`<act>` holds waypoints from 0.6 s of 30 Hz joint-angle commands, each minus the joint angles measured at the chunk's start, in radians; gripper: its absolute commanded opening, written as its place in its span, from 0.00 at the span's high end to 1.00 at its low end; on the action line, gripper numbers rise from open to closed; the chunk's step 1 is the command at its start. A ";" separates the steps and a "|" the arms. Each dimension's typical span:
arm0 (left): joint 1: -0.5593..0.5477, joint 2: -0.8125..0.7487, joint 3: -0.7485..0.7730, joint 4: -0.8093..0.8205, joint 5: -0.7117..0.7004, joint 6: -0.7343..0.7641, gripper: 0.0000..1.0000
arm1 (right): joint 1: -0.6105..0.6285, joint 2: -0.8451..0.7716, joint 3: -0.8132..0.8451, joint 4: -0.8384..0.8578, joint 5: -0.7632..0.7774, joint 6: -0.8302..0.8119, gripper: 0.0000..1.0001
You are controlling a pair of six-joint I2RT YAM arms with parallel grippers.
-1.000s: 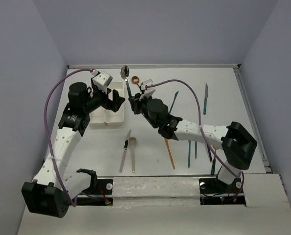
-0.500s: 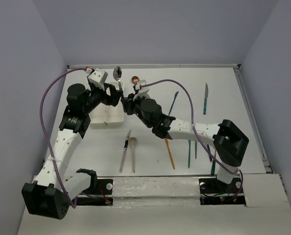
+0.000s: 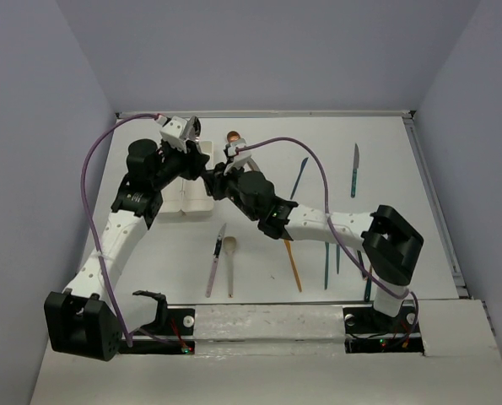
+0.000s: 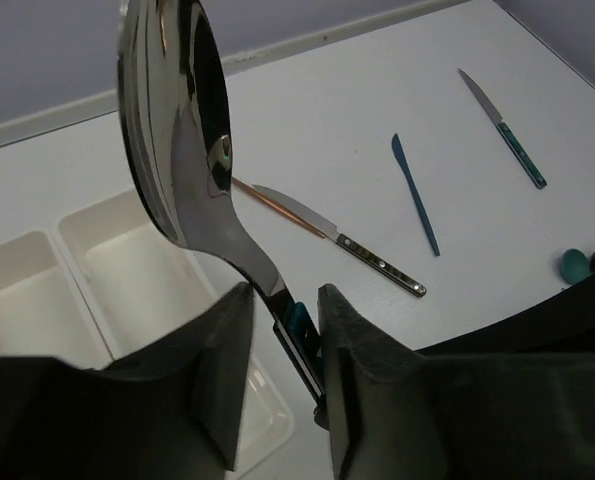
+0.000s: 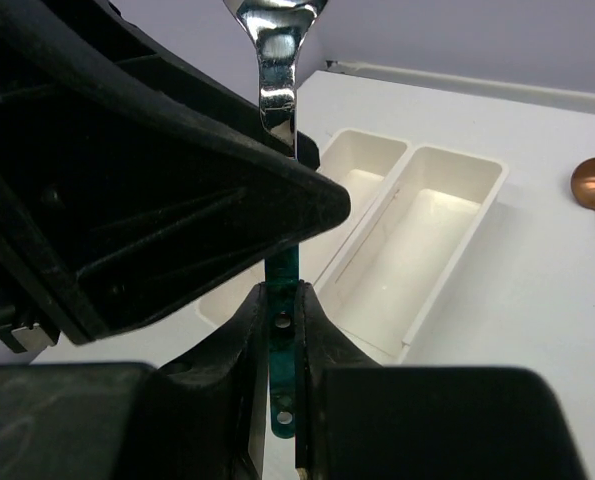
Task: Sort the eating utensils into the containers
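- Two white trays sit near the far left corner of the surface.
- Right claw clamps the silver spoon by its teal handle.
- Left claw straddles its stem, fingers apart.

The spoon is gleaming as mirror-polished metal, reflecting its surroundings, with a teal-coated handle. The containers are looking like smooth white plastic with a faint gloss. The tabletop is appearing matt white. The left hand is showing matt black plastic fingers.
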 commanded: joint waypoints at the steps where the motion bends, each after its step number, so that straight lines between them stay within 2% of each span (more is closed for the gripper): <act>1: -0.004 -0.008 0.014 0.052 0.042 -0.006 0.78 | 0.008 0.017 0.064 0.093 -0.031 0.015 1.00; 2: -0.002 -0.005 0.009 0.049 0.053 -0.004 0.94 | 0.008 0.018 0.062 0.093 -0.030 0.017 1.00; 3: -0.002 -0.002 0.006 0.044 0.053 -0.006 1.00 | 0.008 0.020 0.062 0.093 -0.030 0.019 1.00; 8: 0.026 0.009 -0.003 0.010 0.041 0.028 1.00 | 0.008 0.017 0.056 0.070 -0.022 -0.001 1.00; 9: 0.047 0.027 0.010 -0.017 0.034 0.073 1.00 | 0.008 0.003 0.053 0.031 0.002 0.000 0.72; 10: 0.065 0.028 0.018 -0.026 0.021 0.091 1.00 | 0.008 -0.008 0.053 0.005 0.002 -0.003 0.71; 11: 0.088 0.041 0.021 -0.030 0.012 0.104 1.00 | 0.008 -0.020 0.042 -0.020 0.001 -0.009 0.53; 12: 0.140 0.052 0.030 -0.027 -0.011 0.133 1.00 | 0.008 -0.052 0.030 -0.060 0.004 -0.018 0.39; 13: 0.162 0.063 0.035 -0.020 -0.041 0.149 1.00 | 0.008 -0.071 0.015 -0.074 0.007 -0.021 0.39; 14: 0.174 0.086 0.038 -0.014 -0.074 0.167 1.00 | 0.008 -0.092 -0.008 -0.088 0.025 -0.023 0.30; 15: 0.182 0.101 0.050 -0.008 -0.133 0.210 1.00 | 0.008 -0.139 -0.060 -0.089 0.038 -0.027 0.27; 18: 0.213 0.182 0.099 -0.037 -0.195 0.243 1.00 | 0.008 -0.207 -0.167 -0.103 0.085 -0.026 0.25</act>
